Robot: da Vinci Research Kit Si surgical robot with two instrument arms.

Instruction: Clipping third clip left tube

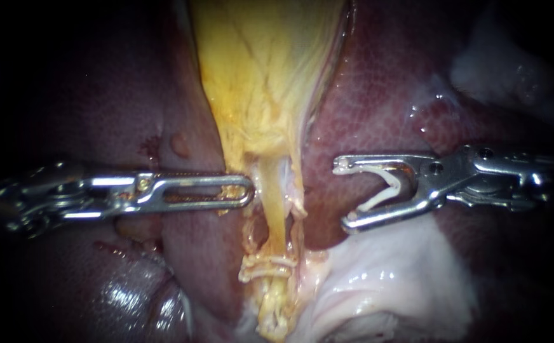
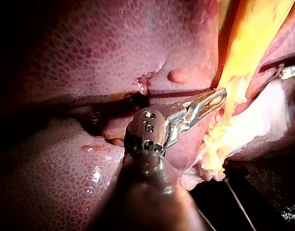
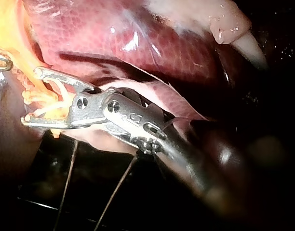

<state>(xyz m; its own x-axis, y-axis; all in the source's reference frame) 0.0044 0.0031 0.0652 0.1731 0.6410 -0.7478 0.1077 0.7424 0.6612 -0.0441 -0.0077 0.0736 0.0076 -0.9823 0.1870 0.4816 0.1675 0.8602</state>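
Left instrument (image 1: 248, 190): slotted steel jaws are closed narrow on the edge of the yellow fatty tissue (image 1: 258, 76), just beside the pale yellow left tube (image 1: 276, 209). Right instrument (image 1: 344, 192): jaws are spread wide with an open white V-shaped clip (image 1: 391, 186) seated between them, a leg against each jaw, held apart from the tube and level with its bare section. Two white set clips (image 1: 265, 267) are seen lower on the tube.

Risks, as judged:
- the thin strand beside the tube is caught if the jaws are advanced skewed
- the set pair is struck if the aim drops
- the tube is slackened if the left grip slips

The dark red mottled liver (image 1: 378, 108) is wet and glossy, so a tip could be skidded. A dark surface (image 3: 32, 192) is seen beyond the tissue. The approach gap is unobstructed
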